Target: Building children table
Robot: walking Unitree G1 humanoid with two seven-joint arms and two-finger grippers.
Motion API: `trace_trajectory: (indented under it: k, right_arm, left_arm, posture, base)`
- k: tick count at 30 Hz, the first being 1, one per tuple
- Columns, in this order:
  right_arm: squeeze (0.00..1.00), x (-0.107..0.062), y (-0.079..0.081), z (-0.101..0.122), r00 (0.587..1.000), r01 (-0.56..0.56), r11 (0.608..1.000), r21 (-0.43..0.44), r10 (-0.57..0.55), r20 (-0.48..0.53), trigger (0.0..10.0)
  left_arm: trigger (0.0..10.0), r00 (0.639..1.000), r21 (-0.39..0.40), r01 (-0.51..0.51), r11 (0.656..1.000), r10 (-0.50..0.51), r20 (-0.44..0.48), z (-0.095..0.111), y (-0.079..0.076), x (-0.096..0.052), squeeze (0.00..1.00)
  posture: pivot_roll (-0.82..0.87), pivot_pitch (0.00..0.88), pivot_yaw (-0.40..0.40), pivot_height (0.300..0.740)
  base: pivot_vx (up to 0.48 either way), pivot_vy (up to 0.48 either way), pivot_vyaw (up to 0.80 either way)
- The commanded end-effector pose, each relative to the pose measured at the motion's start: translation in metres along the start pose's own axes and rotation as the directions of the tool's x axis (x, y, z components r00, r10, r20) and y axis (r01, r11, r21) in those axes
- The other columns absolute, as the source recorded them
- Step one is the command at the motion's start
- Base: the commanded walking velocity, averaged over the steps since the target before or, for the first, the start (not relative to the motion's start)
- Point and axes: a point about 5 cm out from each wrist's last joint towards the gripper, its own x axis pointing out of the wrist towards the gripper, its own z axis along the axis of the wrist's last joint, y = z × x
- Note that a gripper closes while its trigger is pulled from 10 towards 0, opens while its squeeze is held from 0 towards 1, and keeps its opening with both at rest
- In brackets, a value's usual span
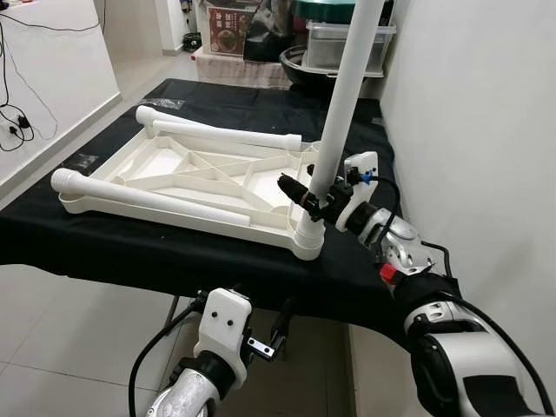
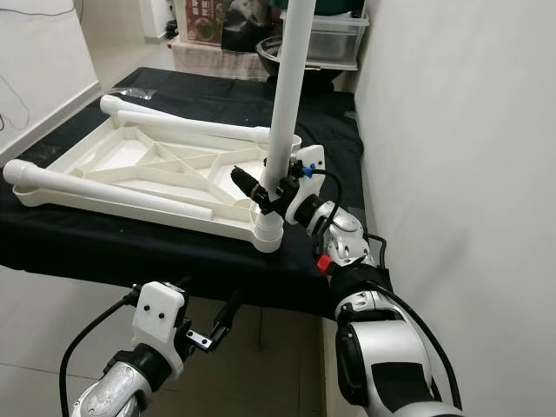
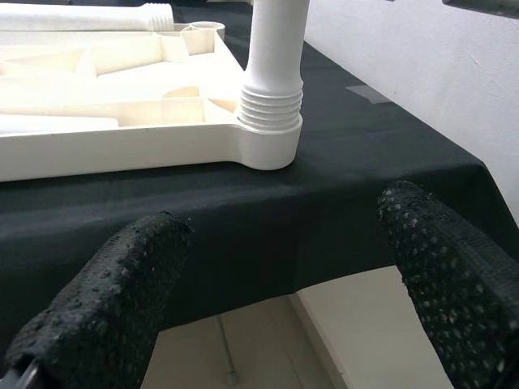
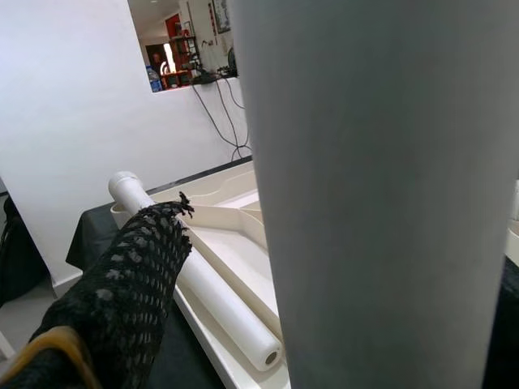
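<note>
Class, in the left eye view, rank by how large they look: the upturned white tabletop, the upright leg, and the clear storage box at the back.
1. Upturned tabletop
2. Upright leg, held by the right gripper
3. Clear storage box, though it sits farthest from the camera, so it may only look smallest.

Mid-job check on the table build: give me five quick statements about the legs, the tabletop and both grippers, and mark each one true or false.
1. The tabletop lies upside down on the black cloth. True.
2. The right gripper is closed around the upright leg just above its corner socket. True.
3. The left gripper is holding one of the loose legs. False: it hangs open below the near table edge, holding nothing.
4. All four legs stand upright in their sockets. False: only one stands; two loose legs lie flat on the tabletop.
5. In the left wrist view, thread rings show above the socket. True.
</note>
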Motion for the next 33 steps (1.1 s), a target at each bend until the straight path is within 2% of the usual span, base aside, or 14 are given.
trace_trajectory:
  k: [1, 3, 4, 5, 6, 14, 19, 22, 26, 28, 31, 33]
  right_arm:
    - [0.0, 0.004, 0.002, 0.002, 1.0, -0.002, 1.0, -0.009, 0.002, 0.006, 10.0]
    - [0.0, 0.005, 0.002, 0.002, 1.0, 0.002, 1.0, -0.01, -0.002, 0.004, 10.0]
    - [0.0, 0.006, 0.002, 0.002, 1.0, 0.004, 1.0, -0.01, -0.004, 0.002, 3.2]
    - [0.0, 0.006, 0.002, 0.002, 1.0, 0.004, 1.0, -0.01, -0.004, 0.002, 3.2]
    - [0.0, 0.007, 0.003, 0.001, 1.0, 0.002, 1.0, -0.002, -0.002, 0.004, 0.0]
    - [0.0, 0.01, 0.006, 0.0, 1.0, 0.0, 1.0, 0.008, 0.0, 0.005, 0.0]
    - [0.0, 0.014, 0.009, -0.001, 1.0, 0.013, 1.0, -0.019, -0.013, -0.006, 0.0]
    - [0.0, 0.018, 0.01, 0.0, 0.998, 0.062, 0.998, -0.022, -0.061, 0.006, 0.0]
    - [0.0, 0.018, 0.008, -0.002, 0.988, 0.153, 0.985, -0.082, -0.154, -0.006, 0.0]
    - [0.0, 0.017, 0.002, -0.007, 0.954, 0.29, 0.946, -0.142, -0.298, -0.037, 0.0]
    - [0.0, 0.016, 0.0, -0.008, 0.937, 0.337, 0.927, -0.163, -0.348, -0.039, 0.0]
    - [0.0, 0.008, -0.014, -0.005, 0.813, 0.565, 0.793, -0.228, -0.583, -0.013, 0.0]
  left_arm:
    - [10.0, 1.0, 0.007, -0.002, 1.0, 0.002, -0.012, -0.001, -0.001, -0.001, 0.0]
    - [10.0, 1.0, 0.007, -0.003, 1.0, 0.003, -0.012, -0.001, -0.001, -0.001, 0.0]
    - [10.0, 1.0, 0.007, -0.003, 1.0, 0.003, -0.012, -0.001, -0.001, -0.001, 0.0]
    - [10.0, 1.0, 0.007, -0.003, 1.0, 0.003, -0.012, -0.001, -0.001, -0.001, 0.0]
    - [10.0, 1.0, 0.007, -0.002, 1.0, 0.002, -0.012, -0.001, -0.001, -0.001, 0.0]
    - [10.0, 1.0, 0.007, -0.003, 1.0, 0.003, -0.013, -0.001, -0.001, 0.0, 0.0]
    - [10.0, 1.0, 0.006, -0.002, 1.0, 0.002, -0.013, -0.001, -0.001, 0.0, 0.0]
    - [10.0, 1.0, 0.004, -0.002, 1.0, 0.002, -0.014, -0.002, -0.001, -0.001, 0.0]
    - [10.0, 1.0, 0.004, -0.001, 1.0, 0.001, -0.013, -0.002, -0.002, -0.001, 0.0]
    - [10.0, 1.0, 0.004, -0.001, 1.0, 0.002, -0.013, -0.002, -0.002, -0.001, 0.0]
    - [10.0, 1.0, 0.005, -0.002, 1.0, 0.002, -0.013, -0.002, -0.002, -0.001, 0.0]
    - [10.0, 1.0, 0.008, 0.004, 1.0, -0.004, -0.013, -0.002, -0.002, -0.001, 0.0]
  posture:
    - [0.07, 0.089, -0.081, 0.74]
    - [0.07, 0.089, -0.082, 0.74]
    - [0.07, 0.088, -0.083, 0.74]
    - [0.07, 0.088, -0.083, 0.74]
    - [0.07, 0.089, -0.082, 0.74]
    - [0.07, 0.087, -0.083, 0.74]
    - [0.07, 0.083, -0.084, 0.74]
    - [0.06, 0.08, -0.084, 0.74]
    - [0.07, 0.076, -0.083, 0.74]
    - [0.06, 0.072, -0.083, 0.74]
    - [0.06, 0.072, -0.083, 0.74]
    - [0.06, 0.066, -0.079, 0.74]
  base:
    - [0.0, 0.0, 0.0]
    - [0.0, 0.0, 0.0]
    - [0.0, 0.0, 0.0]
    - [0.0, 0.0, 0.0]
    - [0.0, 0.0, 0.0]
    - [0.0, 0.0, 0.0]
    - [0.0, 0.0, 0.0]
    - [0.0, 0.0, 0.0]
    - [0.0, 0.0, 0.0]
    - [0.0, 0.0, 0.0]
    - [0.0, 0.0, 0.0]
    - [0.0, 0.0, 0.0]
